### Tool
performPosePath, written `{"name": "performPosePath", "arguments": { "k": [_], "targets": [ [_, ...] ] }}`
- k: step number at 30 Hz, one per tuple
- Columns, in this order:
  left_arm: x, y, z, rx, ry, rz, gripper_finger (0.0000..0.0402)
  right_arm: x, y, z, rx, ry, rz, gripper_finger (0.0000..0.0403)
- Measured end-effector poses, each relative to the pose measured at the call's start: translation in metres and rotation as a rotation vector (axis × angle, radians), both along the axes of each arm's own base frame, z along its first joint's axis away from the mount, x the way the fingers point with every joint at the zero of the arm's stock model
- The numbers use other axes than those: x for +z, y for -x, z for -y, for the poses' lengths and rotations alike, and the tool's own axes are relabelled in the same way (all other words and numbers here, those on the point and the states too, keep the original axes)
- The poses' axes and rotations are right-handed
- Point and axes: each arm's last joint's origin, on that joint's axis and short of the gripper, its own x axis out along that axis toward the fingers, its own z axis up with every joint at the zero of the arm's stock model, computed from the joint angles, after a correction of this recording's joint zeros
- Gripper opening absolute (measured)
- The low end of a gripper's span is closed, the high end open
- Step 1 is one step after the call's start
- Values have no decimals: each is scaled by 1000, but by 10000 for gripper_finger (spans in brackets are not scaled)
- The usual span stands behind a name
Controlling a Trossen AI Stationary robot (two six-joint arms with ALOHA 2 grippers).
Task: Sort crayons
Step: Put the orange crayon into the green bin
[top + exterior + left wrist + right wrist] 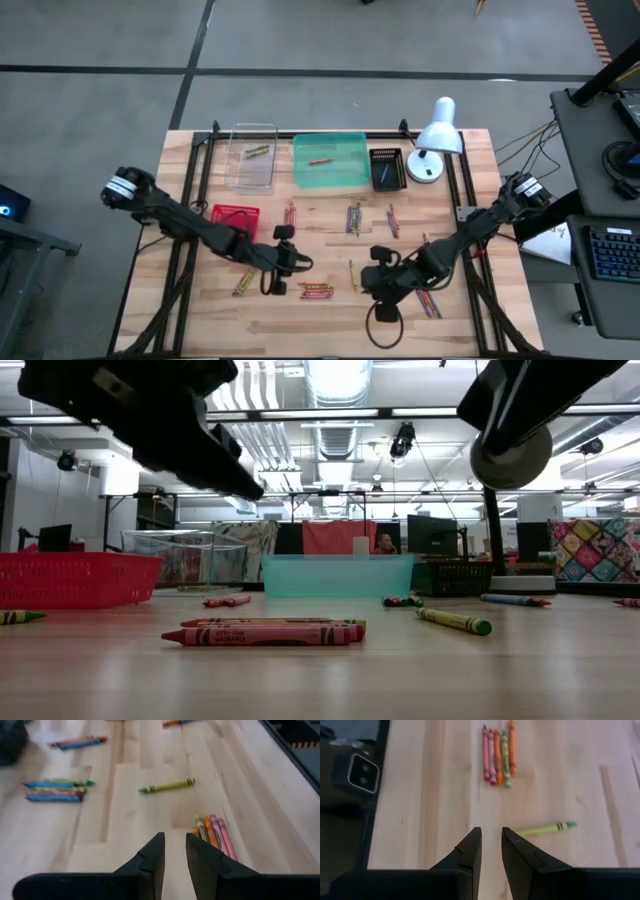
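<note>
I judge sorting barely begun: both my left end effector [174, 851] and right end effector [491, 847] hover empty, fingers narrowly parted, while most thin wax crayons [316, 291] lie scattered across the wooden table [330, 325].

1. Too small from above to read the labels on the crayons [316, 291] bundled near the front edge;
2. Cut off by the low view's top edge: both arms, grippers partly seen there;
3. Blurred beyond the teal tray [338, 575]: a person [384, 544].
</note>
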Motion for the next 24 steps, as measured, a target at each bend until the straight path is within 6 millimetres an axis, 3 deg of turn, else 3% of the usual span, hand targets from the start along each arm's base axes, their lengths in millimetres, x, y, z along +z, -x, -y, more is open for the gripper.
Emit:
{"name": "performPosePath", "arguments": {
  "k": [6,12,18,24],
  "targets": [
    [-15,-5,5,-39,24,-50,75,-17,1,1,3,-7,76,63],
    [-24,-11,10,-73,39,-91,127,-30,5,4,-9,-11,87,63],
    [-32,-11,11,-72,60,-138,175,-33,6,5,-20,-6,100,63],
    [-41,-6,11,-53,68,-219,181,-33,5,6,-21,-3,101,63]
  ]
}}
